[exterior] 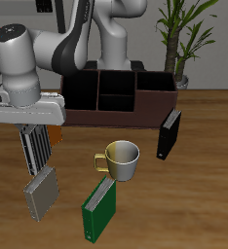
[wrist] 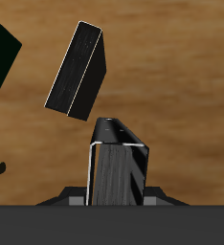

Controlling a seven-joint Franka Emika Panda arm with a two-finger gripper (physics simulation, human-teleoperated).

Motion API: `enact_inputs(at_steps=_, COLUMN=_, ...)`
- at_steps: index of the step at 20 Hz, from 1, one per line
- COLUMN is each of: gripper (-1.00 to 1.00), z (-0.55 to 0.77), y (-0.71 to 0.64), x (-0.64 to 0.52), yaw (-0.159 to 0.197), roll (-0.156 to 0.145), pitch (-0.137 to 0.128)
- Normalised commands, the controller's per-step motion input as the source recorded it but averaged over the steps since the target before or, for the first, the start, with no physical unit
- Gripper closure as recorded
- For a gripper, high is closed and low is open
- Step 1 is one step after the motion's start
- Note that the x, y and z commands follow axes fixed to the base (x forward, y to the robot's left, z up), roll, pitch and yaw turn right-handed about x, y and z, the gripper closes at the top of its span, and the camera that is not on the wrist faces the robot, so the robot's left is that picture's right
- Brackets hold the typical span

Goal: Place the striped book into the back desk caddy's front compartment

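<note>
Black-and-grey striped book (exterior: pixel 34 146), reddish-brown back desk caddy (exterior: pixel 116 118), green book (exterior: pixel 98 212).

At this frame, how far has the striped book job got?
Done: the gripper has closed on the striped book and holds it hanging upright, apparently off the table; the wrist view shows its top edge between the fingers. In hand: carrying it, behind the grey book. Left: bringing it to the back desk caddy and lowering it into the front compartment, which does not hold the book yet.
</note>
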Motion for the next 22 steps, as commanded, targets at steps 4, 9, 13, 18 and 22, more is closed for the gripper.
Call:
enact_inputs(at_steps=4, gripper=1.0, z=0.64, y=0.14, x=-0.32, yaw=0.044, roll=0.007, pitch=-0.069)
enact_inputs(at_steps=9, gripper=1.0, z=0.72, y=0.31, x=-0.42, yaw=0.067, roll=0.041, pitch=-0.067)
enact_inputs(at_steps=13, gripper=1.0, z=0.7, y=0.39, x=-0.42, yaw=0.056, roll=0.061, pitch=-0.084)
enact_inputs(at_steps=18, gripper=1.0, z=0.64, y=0.5, x=-0.46, yaw=0.091, roll=0.072, pitch=-0.065)
enact_inputs(at_steps=22, gripper=1.0, z=0.33, y=0.39, x=-0.36, yaw=0.077, roll=0.048, pitch=-0.025)
